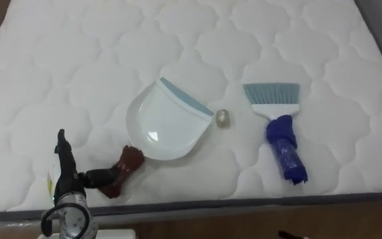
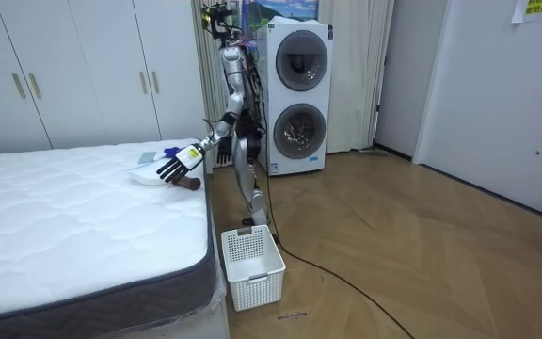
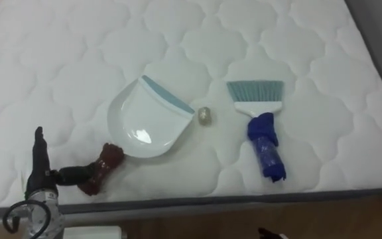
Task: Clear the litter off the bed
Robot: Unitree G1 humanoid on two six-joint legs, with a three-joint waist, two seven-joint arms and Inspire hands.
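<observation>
Stands at the near edge of the white quilted bed (image 1: pixel 58 60), looking down across the mattress. Holds the left robot hand (image 1: pixel 68 180) low over the mattress at the far left, fingers (image 1: pixel 62 147) straight and spread apart, clamped on nothing; one dark finger stretched sideways to the near end of the dustpan handle (image 1: pixel 126 167), touching or just short of it, hard to tell which.

Next to the right: that handle, wrapped in dark red, lying flat and angled up toward the white dustpan (image 1: pixel 166 123), open side turned to the upper right, blue-grey lip along that edge. Just beside the lip, apart from it: a small pale crumpled wad (image 1: pixel 223 117) on the mattress. Further right, near the wad but clear of it: a hand brush (image 1: pixel 272 96), teal bristles pointing away toward the far side, blue-wrapped handle (image 1: pixel 286 149) running back toward the near edge.

In the room view, from the left: white wardrobes (image 2: pixel 83 71) behind the bed, a white slatted basket (image 2: pixel 252 266) on the wooden floor by the bed's corner, then a stacked washer and dryer (image 2: pixel 297 99) behind the robot.
</observation>
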